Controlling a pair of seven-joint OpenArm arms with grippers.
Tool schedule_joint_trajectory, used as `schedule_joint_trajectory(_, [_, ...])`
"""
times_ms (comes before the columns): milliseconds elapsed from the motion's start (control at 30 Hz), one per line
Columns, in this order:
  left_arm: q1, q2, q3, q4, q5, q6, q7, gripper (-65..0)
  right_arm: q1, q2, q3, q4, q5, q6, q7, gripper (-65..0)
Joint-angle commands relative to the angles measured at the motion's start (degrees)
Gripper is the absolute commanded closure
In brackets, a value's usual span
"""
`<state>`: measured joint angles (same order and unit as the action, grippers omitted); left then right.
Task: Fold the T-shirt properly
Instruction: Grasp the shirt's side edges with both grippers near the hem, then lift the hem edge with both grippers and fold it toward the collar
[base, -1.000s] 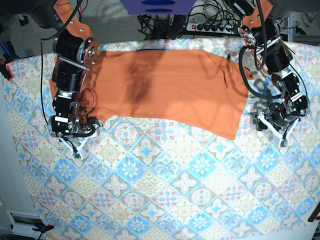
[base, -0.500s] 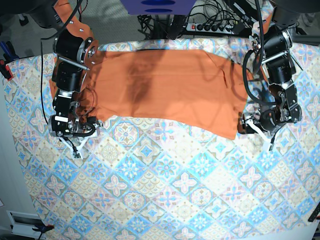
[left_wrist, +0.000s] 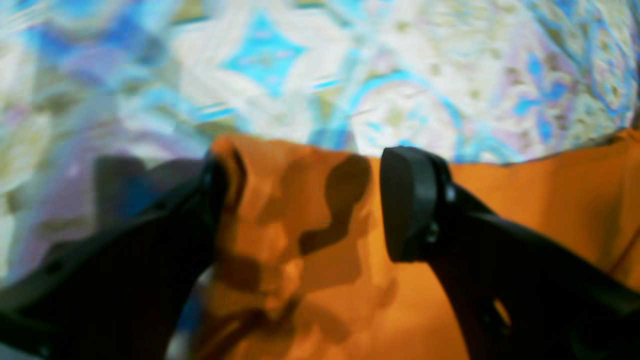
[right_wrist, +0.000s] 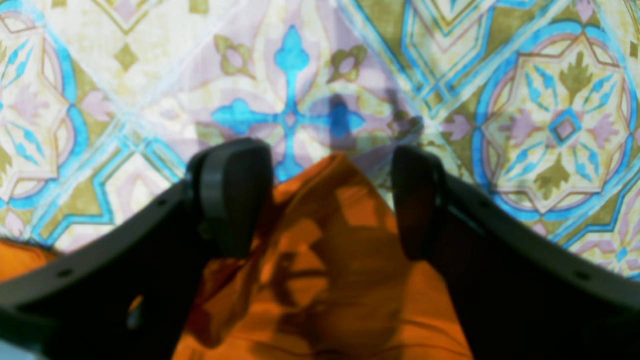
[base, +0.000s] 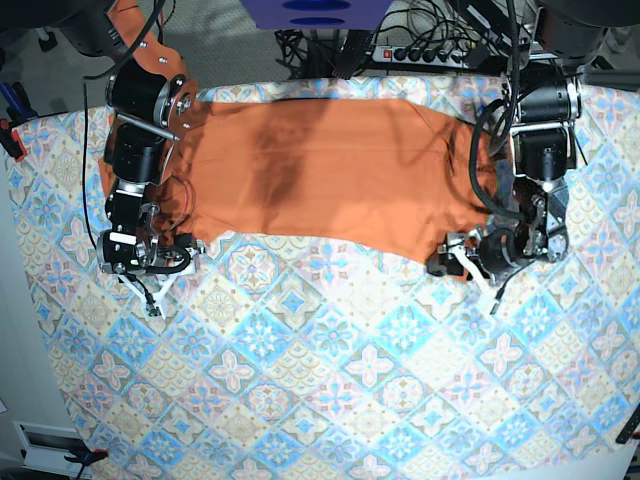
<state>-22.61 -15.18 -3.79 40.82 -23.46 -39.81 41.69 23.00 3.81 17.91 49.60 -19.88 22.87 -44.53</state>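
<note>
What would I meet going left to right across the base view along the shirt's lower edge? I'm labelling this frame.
Right gripper → T-shirt → left gripper, its open jaws at the shirt's lower corner → bare patterned tablecloth.

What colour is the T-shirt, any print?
Plain orange, no print. The T-shirt shows best in the base view, spread on the tile-patterned cloth.

Both arms are built of black cylindrical joint housings joined by black plates studded with small silver screws, with black cables looping alongside. The left gripper (left_wrist: 305, 200) and right gripper (right_wrist: 330, 200) have matte black fingers ending in rounded, seemingly rubbery pads.
</note>
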Motion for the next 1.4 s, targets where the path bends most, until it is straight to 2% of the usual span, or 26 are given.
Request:
schedule_joint_trajectory(0, [0.1, -0.6, 0.7, 0.3, -0.1, -0.2, 1.4, -38.8, 0.2, 0.3, -0.1, -0.2, -2.1, -0.9, -1.1, -40.3])
schedule_joint_trajectory(200, [1.3, -1.0, 2.1, 0.3, -1.5, -0.2, 1.4, -38.1, 0.2, 0.4, -0.1, -0.2, -2.1, -0.9, -1.1, -40.3])
schedule_joint_trajectory(367, [2.3, -1.1, 2.1, 0.3, -1.4, -0.2, 1.4, -25.7, 0.2, 0.4, -0.1, -0.2, -2.1, -0.9, -1.1, -40.3])
schedule_joint_trajectory(433, [2.3, -1.9, 2.2, 0.3, -1.3, -0.2, 1.4, -23.1, 0.2, 0.4, -0.1, -0.2, -2.1, -0.9, -1.1, -39.2])
schedule_joint_trajectory(500, [2.4, -2.2, 2.2, 0.3, -1.3, -0.2, 1.4, -22.8, 0.2, 0.4, -0.1, -0.2, -2.1, -0.9, -1.1, -34.5])
schedule_joint_trajectory(700, [3.5, -3.3, 2.2, 0.4, -1.3, -0.2, 1.3, -22.3, 0.2, 0.4, 0.3, -0.2, -2.0, -1.1, -1.4, -14.4])
schedule_joint_trajectory(733, [3.7, -3.4, 2.2, 0.4, -1.3, -0.2, 1.3, -22.3, 0.2, 0.4, 0.3, -0.3, -2.0, -1.7, -1.9, -12.2])
schedule_joint_trajectory(900, [5.2, -4.5, 2.1, 0.5, -1.4, -0.2, 1.3, -22.3, -1.3, 0.5, 0.1, 0.1, -2.1, -9.0, -3.8, -0.2])
schedule_joint_trajectory(1100, [5.2, -4.6, 2.1, 0.5, -1.4, -0.2, 1.3, -22.2, -2.1, 0.5, 0.0, 2.8, -2.1, -9.6, -3.9, 0.0])
schedule_joint_trajectory(1267, [5.2, -4.6, 2.1, 0.5, -1.4, -0.2, 1.3, -22.2, -4.1, 0.5, 0.0, 9.3, -2.1, -9.8, -6.7, -7.7])
schedule_joint_trajectory(1367, [5.2, -4.6, 2.1, 0.5, -1.4, -0.2, 1.3, -22.2, -6.6, 0.5, 0.0, 16.7, -2.1, -9.8, -7.7, -4.2])
